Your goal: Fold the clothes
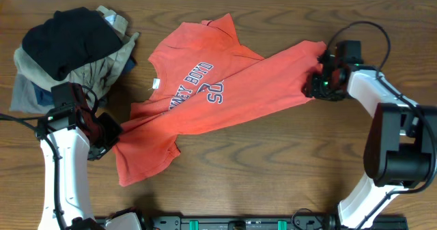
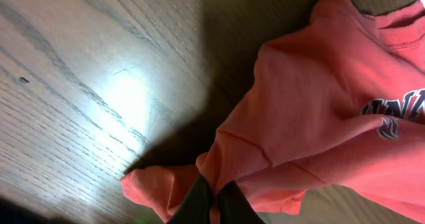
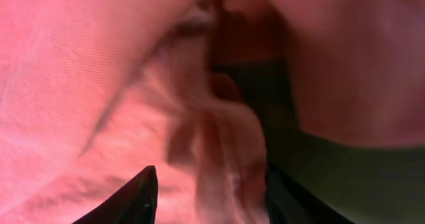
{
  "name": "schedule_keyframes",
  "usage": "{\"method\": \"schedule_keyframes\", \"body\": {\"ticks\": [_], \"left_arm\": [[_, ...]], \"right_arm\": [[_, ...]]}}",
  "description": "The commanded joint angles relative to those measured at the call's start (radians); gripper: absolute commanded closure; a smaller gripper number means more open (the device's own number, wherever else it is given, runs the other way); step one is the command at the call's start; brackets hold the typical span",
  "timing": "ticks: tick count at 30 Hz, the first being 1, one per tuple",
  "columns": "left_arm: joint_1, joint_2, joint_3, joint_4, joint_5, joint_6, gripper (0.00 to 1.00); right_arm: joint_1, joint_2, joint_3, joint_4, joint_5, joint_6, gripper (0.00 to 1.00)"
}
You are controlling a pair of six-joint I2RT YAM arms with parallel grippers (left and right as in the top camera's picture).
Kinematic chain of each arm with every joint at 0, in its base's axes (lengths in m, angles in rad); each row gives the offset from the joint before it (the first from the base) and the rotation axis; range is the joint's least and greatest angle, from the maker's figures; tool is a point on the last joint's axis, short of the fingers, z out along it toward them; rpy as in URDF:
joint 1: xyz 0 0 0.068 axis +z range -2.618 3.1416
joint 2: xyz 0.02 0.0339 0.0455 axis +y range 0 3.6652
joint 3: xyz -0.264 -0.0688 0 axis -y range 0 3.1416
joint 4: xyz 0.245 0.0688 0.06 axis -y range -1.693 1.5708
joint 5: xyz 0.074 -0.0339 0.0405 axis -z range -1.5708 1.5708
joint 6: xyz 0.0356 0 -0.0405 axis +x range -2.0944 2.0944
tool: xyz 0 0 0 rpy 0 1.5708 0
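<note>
**Shirt-spreading stage.** The wooden bench [image 1: 273,182] is carrying the red-orange T-shirt [image 1: 239,87], which is lying print-up and stretched diagonally across the middle, wrinkled and with no fold yet made. A pile of other clothes [image 1: 68,52] is sitting at the far-left corner, near the shirt's collar end. The left gripper [image 1: 109,133] is clamping shut on the shirt's near-left edge. The right gripper [image 3: 209,184], at the opposite end, is standing with jaws apart around a loose bunch of cloth, apparently not pinching it. The step in hand is judged to be flattening before the first fold. The next move is likely calling for a firm right-end hold and an even outward pull.
</note>
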Motion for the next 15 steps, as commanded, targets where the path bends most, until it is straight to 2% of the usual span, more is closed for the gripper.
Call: {"method": "schedule_keyframes", "body": {"ticks": [1,3,5,6,8,15], "left_arm": [[0.007,-0.001,0.002,-0.001,-0.026,0.002,0.94],[0.007,-0.001,0.002,-0.001,-0.026,0.002,0.94],[0.007,-0.001,0.002,-0.001,-0.026,0.002,0.94],[0.007,-0.001,0.002,-0.001,-0.026,0.002,0.94],[0.007,-0.001,0.002,-0.001,-0.026,0.002,0.94],[0.007,-0.001,0.002,-0.001,-0.026,0.002,0.94]], "right_arm": [[0.041,0.067,-0.013,0.015,0.034,0.032,0.50],[0.055,0.084,-0.013,0.035,0.063,0.070,0.56],[0.064,0.093,-0.013,0.041,0.062,0.073,0.72],[0.066,0.095,-0.013,0.039,0.062,0.073,0.85],[0.067,0.095,-0.013,0.028,0.063,0.073,0.98],[0.035,0.063,-0.013,-0.077,0.138,0.073,0.99]]}}
